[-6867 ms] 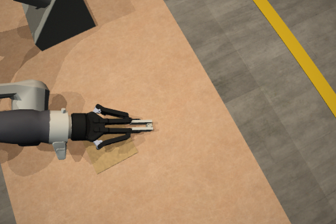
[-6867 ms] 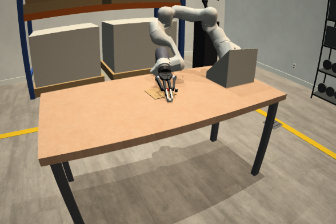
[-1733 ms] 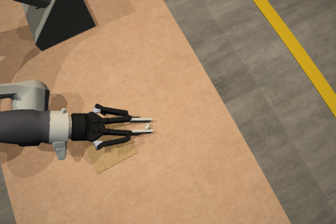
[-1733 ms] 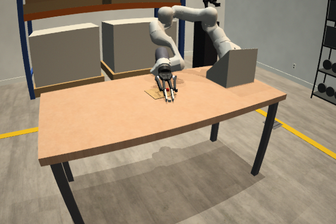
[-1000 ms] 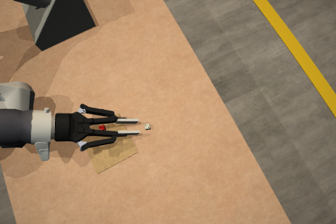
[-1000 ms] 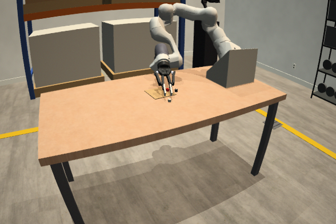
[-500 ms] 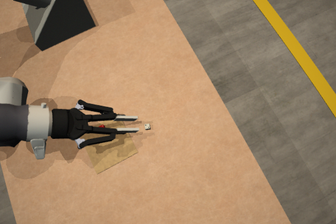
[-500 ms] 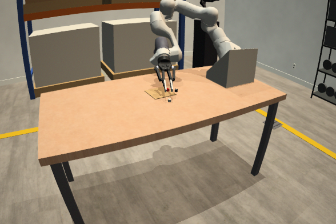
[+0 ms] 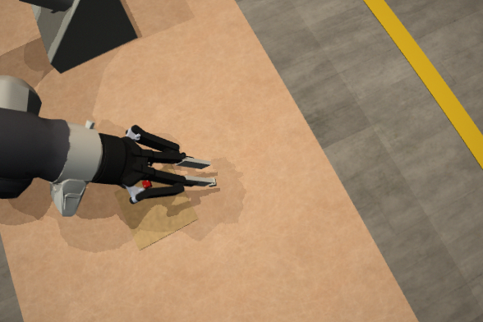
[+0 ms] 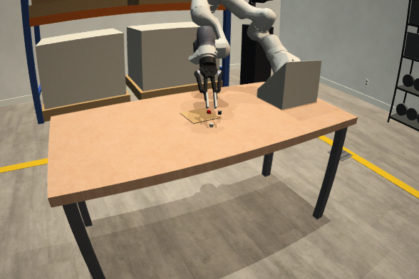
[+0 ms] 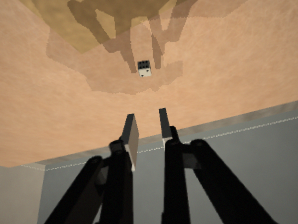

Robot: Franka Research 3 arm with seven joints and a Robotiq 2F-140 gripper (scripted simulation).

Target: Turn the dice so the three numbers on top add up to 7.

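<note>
Mat [image 9: 172, 222] [image 10: 194, 118] [image 11: 55, 25] bears the red die [image 9: 146, 184] [image 10: 209, 111], the raised hand [image 9: 212, 172] [image 10: 211, 107] [image 11: 148, 121] standing narrowly open.

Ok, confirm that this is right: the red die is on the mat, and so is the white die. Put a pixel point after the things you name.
The white die [image 10: 211, 125] [image 11: 144, 68] is not on the mat [image 9: 164, 222] [image 10: 194, 117] [image 11: 55, 12]; the exterior view shows it on the table [image 9: 287, 226] [image 10: 125, 142] [image 11: 240, 65], off the mat's edge. The red die [image 9: 146, 184] [image 10: 209, 111] is on the mat.

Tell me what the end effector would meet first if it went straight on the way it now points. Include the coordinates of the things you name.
Probably the tan table top [image 9: 287, 205] [image 10: 142, 142] [image 11: 240, 85], at or close beside the small white die with black pips [image 10: 211, 125] [image 11: 144, 70]. Depth is unclear, so the end effector [image 9: 212, 172] [image 10: 211, 107] [image 11: 148, 121] might touch that die first.
</note>
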